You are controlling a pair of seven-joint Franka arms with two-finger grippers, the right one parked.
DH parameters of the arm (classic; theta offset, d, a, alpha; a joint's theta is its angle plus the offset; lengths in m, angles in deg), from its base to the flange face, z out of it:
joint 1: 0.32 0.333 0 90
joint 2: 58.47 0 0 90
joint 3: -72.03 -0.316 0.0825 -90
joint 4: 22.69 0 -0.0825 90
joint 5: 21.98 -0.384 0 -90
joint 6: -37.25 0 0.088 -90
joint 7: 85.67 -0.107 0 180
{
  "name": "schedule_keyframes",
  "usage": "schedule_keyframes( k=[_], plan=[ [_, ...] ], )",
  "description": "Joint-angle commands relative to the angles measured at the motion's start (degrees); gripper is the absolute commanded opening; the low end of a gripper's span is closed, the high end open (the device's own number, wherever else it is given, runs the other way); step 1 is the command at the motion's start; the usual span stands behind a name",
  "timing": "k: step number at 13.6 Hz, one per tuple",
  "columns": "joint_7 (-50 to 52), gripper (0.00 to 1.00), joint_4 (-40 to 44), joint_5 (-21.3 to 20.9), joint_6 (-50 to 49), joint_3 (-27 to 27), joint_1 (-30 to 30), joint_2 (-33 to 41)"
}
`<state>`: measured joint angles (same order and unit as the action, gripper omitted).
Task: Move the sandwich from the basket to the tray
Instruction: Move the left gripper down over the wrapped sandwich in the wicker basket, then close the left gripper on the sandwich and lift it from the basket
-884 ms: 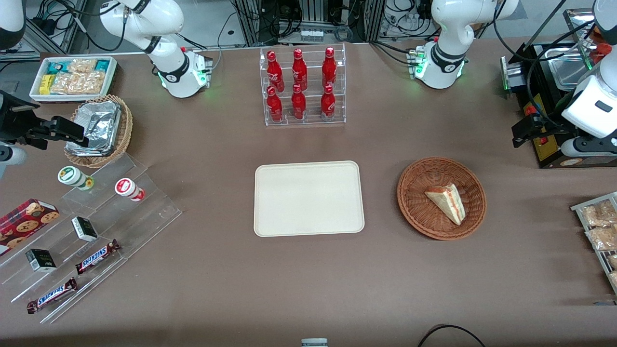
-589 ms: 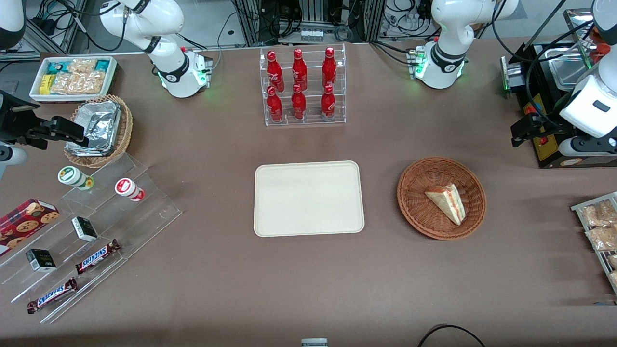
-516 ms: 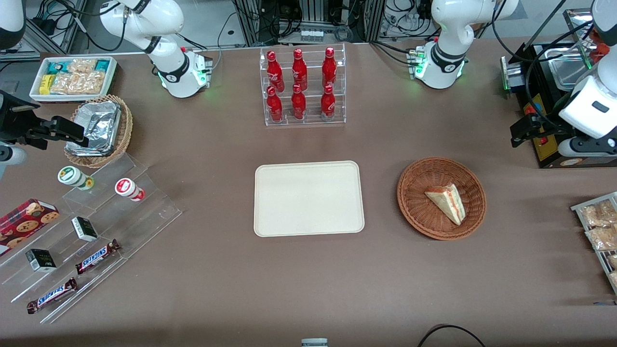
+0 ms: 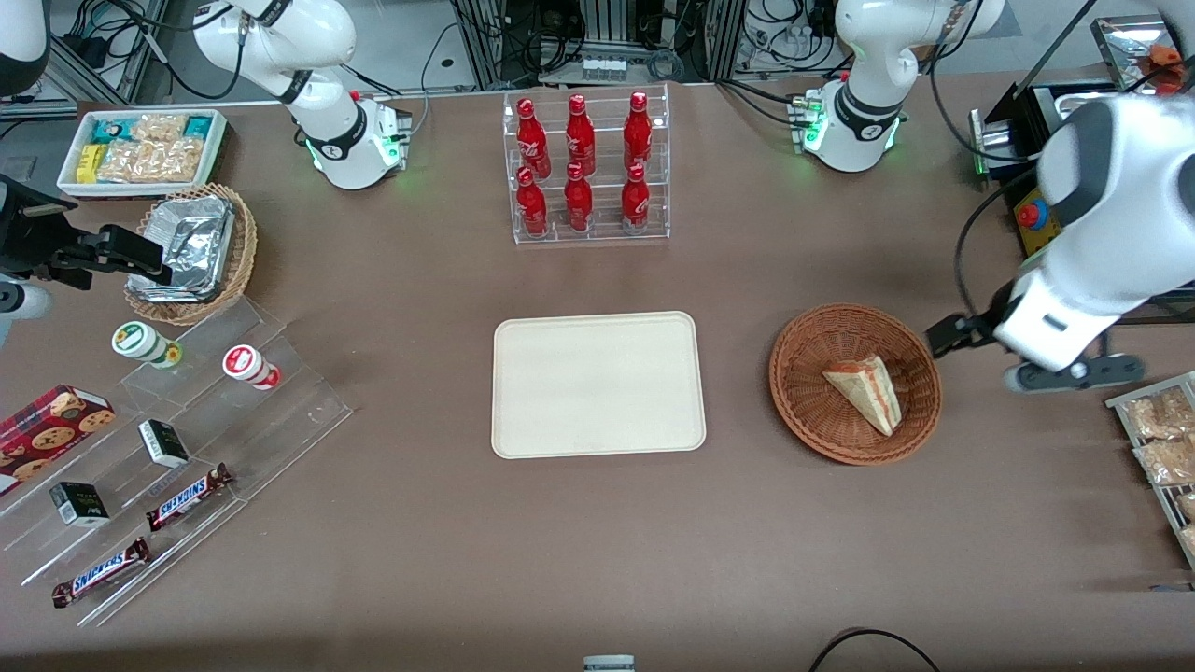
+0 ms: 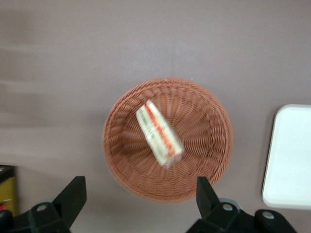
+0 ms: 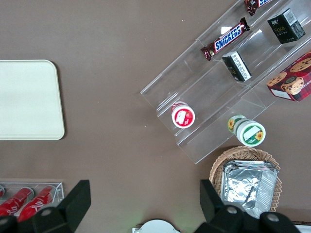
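Observation:
The sandwich [image 4: 864,392], a pale wedge with red and green filling, lies in the reddish-brown wicker basket [image 4: 803,411]. The cream tray [image 4: 597,385] lies beside the basket, toward the parked arm's end, with nothing on it. My left gripper [image 4: 1027,355] hovers above the table just outside the basket's rim, toward the working arm's end. In the left wrist view the gripper [image 5: 138,196] is open and empty, its fingers [image 5: 73,194] spread wide. The sandwich [image 5: 158,132], basket [image 5: 204,126] and a tray edge [image 5: 291,155] show there. The tray also shows in the right wrist view [image 6: 26,99].
A clear rack of red bottles [image 4: 583,168] stands farther from the camera than the tray. A black appliance [image 4: 1027,121] and a wire rack of bagged snacks [image 4: 1162,439] flank the working arm. A stepped acrylic shelf [image 4: 187,439], foil basket [image 4: 191,247] and white bin [image 4: 140,149] lie toward the parked arm's end.
My left arm has mostly moved down and now hangs next to the basket. The sandwich, basket and tray have not moved.

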<state>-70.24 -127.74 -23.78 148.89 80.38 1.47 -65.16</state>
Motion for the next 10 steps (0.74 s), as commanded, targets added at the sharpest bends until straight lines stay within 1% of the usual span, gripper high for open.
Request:
schedule_keyframes(
  k=[1,3,5,7,10],
  plan=[
    [9.68,1.00,-10.91,-0.05,10.74,0.18,-0.73,2.55],
    [18.71,1.00,-18.05,-0.05,19.63,0.26,-1.00,3.00],
    [27.95,1.00,-22.98,-0.05,27.98,0.18,-3.36,1.86],
    [31.23,1.00,-23.79,-0.14,29.59,0.18,-3.55,-0.24],
    [31.24,1.00,-23.79,-0.49,29.68,0.18,-3.72,-3.06]
  ],
)
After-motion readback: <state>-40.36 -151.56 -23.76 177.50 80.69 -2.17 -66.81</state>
